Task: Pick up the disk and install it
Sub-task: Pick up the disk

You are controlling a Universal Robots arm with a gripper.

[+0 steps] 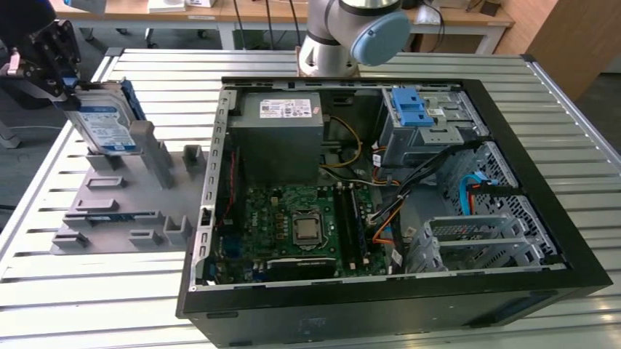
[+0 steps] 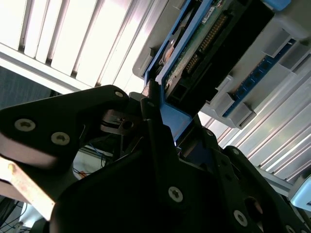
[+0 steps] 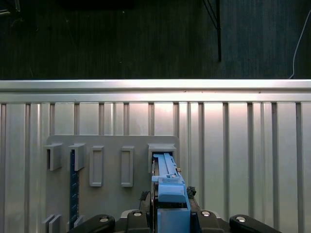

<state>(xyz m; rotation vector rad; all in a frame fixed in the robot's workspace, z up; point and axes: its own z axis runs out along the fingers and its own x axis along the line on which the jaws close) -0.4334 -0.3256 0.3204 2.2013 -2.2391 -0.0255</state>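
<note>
Disk [image 1: 105, 120] stands on edge outside the computer case [image 1: 388, 299], well off the case's side toward the exterior view's left. Its lower end sits at a slot of the grey holder [image 1: 126, 211], which lies on the table [image 1: 116, 291] just beside the case. From here I cannot tell whether the lower end is seated in the slot or just clear of it.

I see the pincer [image 1: 66, 86] at the disk's upper end, on the side away from the case. In both wrist views I read it as clamped on the blue bracket: in the second wrist view a black finger [image 2: 153, 121] presses against the blue edge of the disk [image 2: 204, 43], and in the first wrist view the disk [image 3: 167, 174] runs out edge-on from between the pincer [image 3: 170, 206] tips over the holder [image 3: 112, 141].

The case lies open on its side. Inside it I make out a grey power supply [image 1: 281, 120] at the end nearest the arm's base [image 1: 339, 36], a green board [image 1: 301, 225] below that, and a metal bay with a blue latch [image 1: 417, 109] in the corner toward the exterior view's right.
</note>
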